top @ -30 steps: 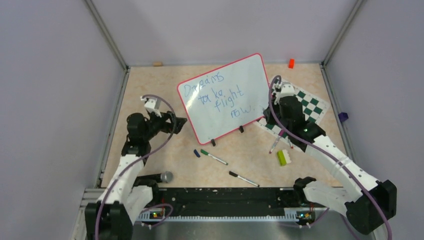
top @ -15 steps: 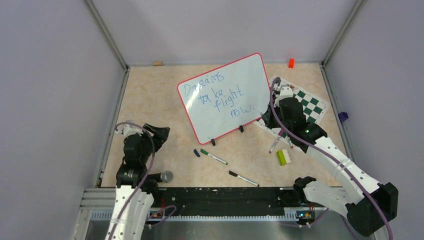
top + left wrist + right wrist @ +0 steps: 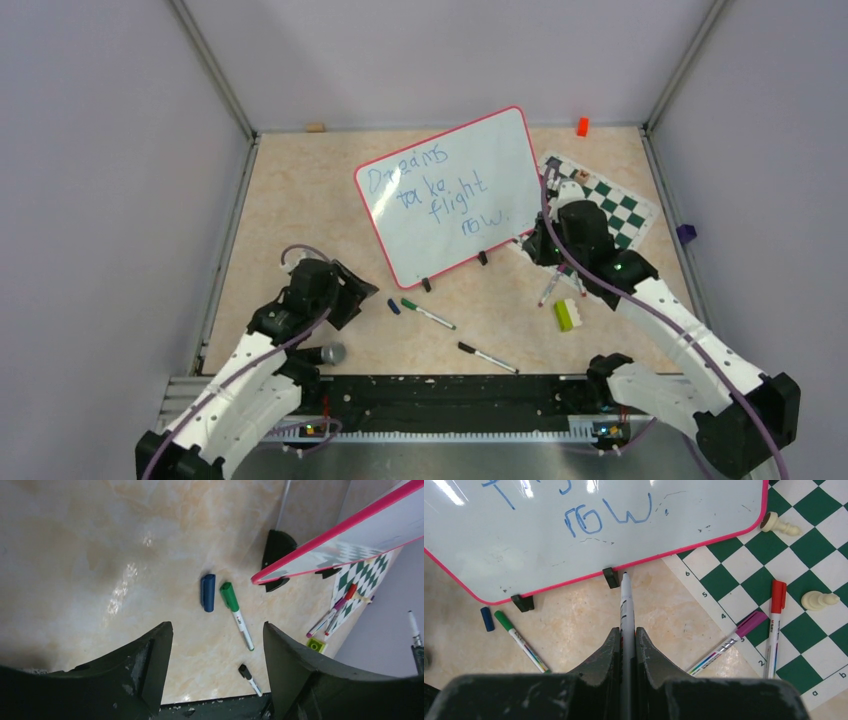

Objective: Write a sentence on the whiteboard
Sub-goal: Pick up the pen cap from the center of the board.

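Whiteboard: stood propped mid-table; probably light, stiff and tippy, so you'd have gripped its frame.
Sentence: blue, across its face.
Right gripper: clamped a marker.
Left gripper: jaws apart, empty.

Work surface: beige marbled tabletop, glossy, with soft glare patches in the left wrist view. The enclosure is made of plain pale lilac-grey sheets: left panel, back panel, right panel. Bare aluminium posts rise slanting at both far corners. A black rail runs along the near edge.
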`<act>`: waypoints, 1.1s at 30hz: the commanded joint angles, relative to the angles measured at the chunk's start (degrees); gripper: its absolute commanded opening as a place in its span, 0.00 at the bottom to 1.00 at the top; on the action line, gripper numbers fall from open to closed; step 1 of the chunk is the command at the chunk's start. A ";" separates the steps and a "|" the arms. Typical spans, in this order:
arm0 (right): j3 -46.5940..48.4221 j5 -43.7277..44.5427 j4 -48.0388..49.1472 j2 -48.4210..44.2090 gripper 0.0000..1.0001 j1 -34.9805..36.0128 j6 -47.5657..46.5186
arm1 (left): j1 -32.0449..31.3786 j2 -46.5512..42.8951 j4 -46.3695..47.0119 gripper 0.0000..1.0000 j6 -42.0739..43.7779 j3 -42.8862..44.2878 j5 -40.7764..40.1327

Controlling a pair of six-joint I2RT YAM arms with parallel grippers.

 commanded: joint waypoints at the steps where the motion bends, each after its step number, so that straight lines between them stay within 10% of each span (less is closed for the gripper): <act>1: -1.30 -1.64 3.15 -2.89 0.00 -0.53 -0.12 | -6.91 5.30 1.35 0.71 -9.66 2.51 -9.17; 11: -1.45 -1.25 3.20 -4.14 0.00 -0.54 -0.09 | -16.52 38.29 -18.45 0.55 -15.69 25.58 -18.93; 33: -2.47 -2.61 4.27 -4.93 0.00 -0.54 0.41 | -17.12 39.96 -3.48 0.47 -16.96 16.99 -16.36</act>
